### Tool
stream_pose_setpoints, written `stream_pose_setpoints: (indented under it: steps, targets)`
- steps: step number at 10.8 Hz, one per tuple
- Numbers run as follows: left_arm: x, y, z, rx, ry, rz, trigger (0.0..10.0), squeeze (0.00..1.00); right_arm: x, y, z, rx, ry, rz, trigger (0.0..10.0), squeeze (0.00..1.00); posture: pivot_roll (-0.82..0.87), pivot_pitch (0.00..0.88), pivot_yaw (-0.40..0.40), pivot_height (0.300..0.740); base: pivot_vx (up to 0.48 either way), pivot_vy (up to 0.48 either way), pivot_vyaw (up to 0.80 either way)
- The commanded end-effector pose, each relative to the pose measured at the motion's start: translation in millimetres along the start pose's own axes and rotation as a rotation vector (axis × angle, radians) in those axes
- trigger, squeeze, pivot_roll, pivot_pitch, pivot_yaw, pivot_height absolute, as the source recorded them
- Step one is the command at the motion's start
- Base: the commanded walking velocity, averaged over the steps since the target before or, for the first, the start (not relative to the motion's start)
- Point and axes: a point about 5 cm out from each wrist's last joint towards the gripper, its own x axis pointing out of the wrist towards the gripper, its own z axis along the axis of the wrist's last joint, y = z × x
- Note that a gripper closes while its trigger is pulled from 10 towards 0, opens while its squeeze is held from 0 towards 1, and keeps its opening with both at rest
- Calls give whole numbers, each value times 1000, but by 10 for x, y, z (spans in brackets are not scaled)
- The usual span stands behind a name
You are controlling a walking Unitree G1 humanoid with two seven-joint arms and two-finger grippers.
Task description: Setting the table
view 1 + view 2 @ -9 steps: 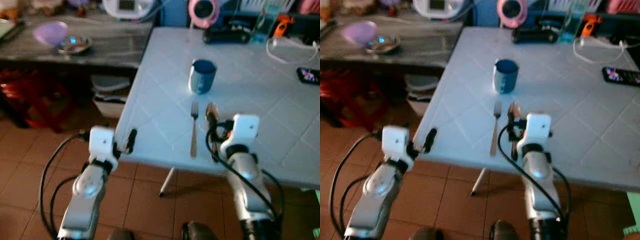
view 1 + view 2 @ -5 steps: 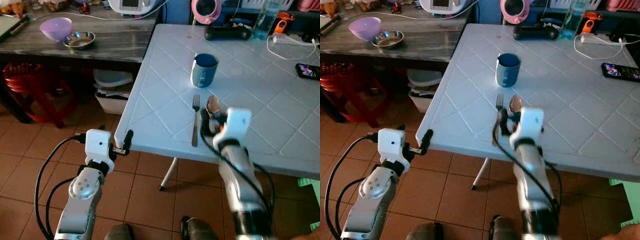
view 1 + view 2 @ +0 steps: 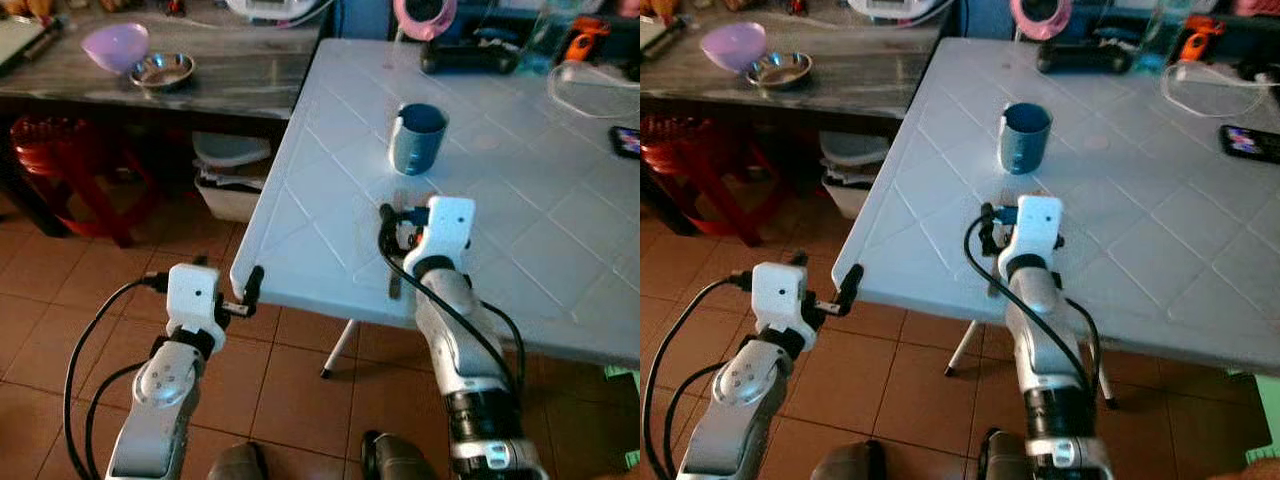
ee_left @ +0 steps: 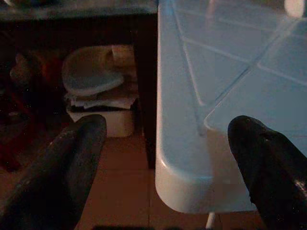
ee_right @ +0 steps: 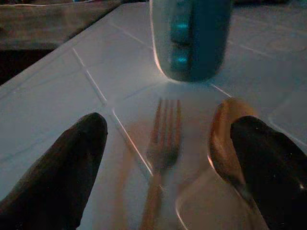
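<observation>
While lying flat, fork (image 5: 160, 163) tines face cup (image 5: 192, 38).

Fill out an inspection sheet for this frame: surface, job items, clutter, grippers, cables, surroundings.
Surface: white table, diamond-patterned top.
Job's things: blue cup upright; fork and spoon side by side in front of it.
Clutter: phone, dark items along the far edge.
Grippers: right gripper open over the cutlery; left gripper open at the table's near corner.
Cables: white cord on the table; black cables on both arms.
Surroundings: grey side table with purple bowl and metal bowl; red stool; tiled floor.
</observation>
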Motion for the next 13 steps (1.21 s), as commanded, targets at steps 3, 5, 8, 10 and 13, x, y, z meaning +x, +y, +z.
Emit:
stream_pose_setpoints:
  steps: [3,5,8,10,13]
  targets:
    - [-37,-13,17,8,8,-13,10000,0,67,272,20,31,67,40,10000,0,44,195,40,740,0,0,0]
    - [-36,2,32,8,6,-7,10000,0,-12,272,-11,23,94,42,10000,0,45,197,35,740,0,0,0]
    - [-43,16,44,7,7,-5,10000,0,-141,140,44,-5,109,-8,10000,0,35,205,36,740,0,0,0]
    - [-36,7,40,6,7,-13,10000,0,-148,63,117,-38,65,-43,10000,0,31,205,40,740,0,0,0]
    - [-33,18,44,10,9,-13,10000,0,-172,88,25,15,133,-35,10000,0,40,205,40,740,0,0,0]
